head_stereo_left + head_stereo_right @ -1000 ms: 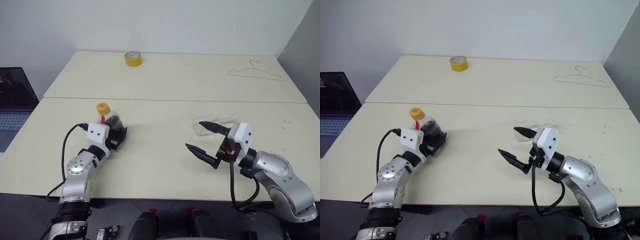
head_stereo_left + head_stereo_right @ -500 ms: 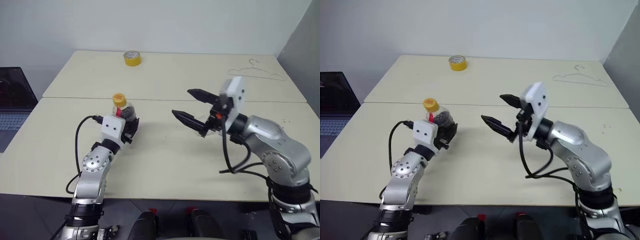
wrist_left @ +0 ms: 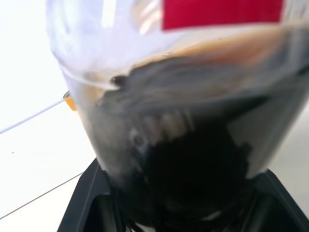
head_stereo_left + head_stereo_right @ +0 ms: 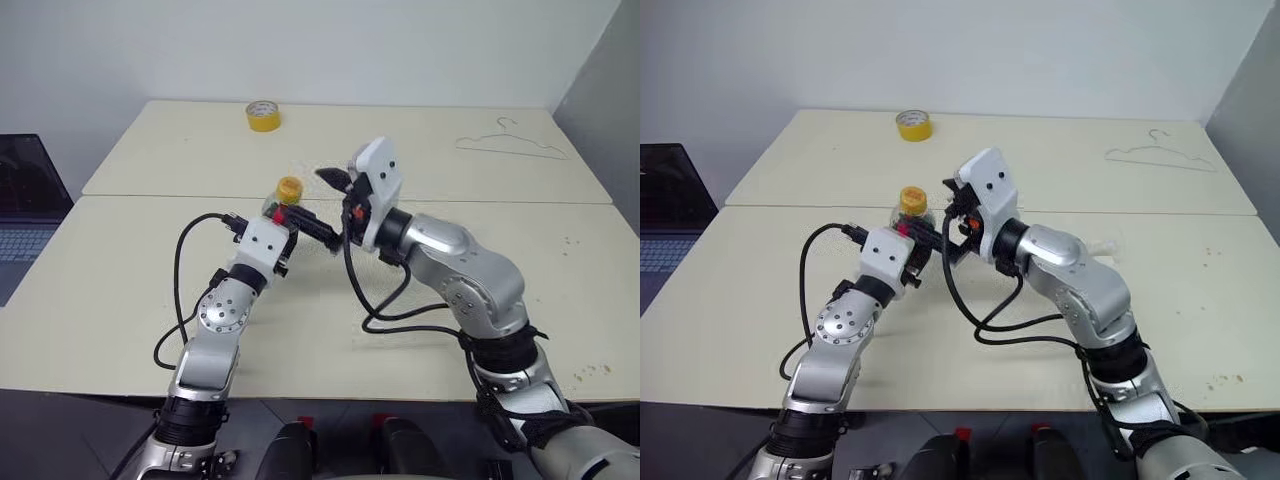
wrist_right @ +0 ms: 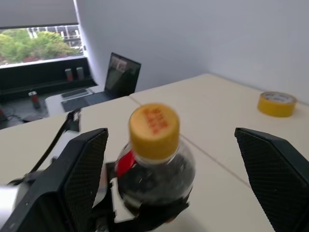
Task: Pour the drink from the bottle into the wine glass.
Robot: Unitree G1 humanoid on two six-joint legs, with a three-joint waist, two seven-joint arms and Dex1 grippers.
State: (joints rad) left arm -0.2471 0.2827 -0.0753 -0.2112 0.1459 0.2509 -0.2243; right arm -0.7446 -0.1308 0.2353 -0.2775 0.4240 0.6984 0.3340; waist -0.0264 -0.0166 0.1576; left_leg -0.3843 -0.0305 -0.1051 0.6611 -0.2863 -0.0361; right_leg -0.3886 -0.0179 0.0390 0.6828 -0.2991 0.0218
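- Holding the bottle [image 5: 155, 164] upright above the worktop [image 4: 120, 290], the left gripper [image 4: 282, 222] clamps the ribbed body between its two fingers; the left wrist view confirms the grip, with the dark drink [image 3: 193, 159] filling the lower body under the red label
- Right gripper [image 5: 169, 159] stands wide, one finger on either side of the bottle and apart from it; nothing is held
- Yellow cap [image 5: 153, 124] sits on the neck; judged status: bottle is picked up, uncapping is not yet done
- Wine glass [image 4: 1095, 246] cannot be made out clearly; a faint clear shape lies on the worktop behind the right arm, well apart from the bottle; whether it stands or lies cannot be told
- Remaining, as judged: remove the cap; bring the bottle to the glass; tilt and pour; no drink has left the bottle
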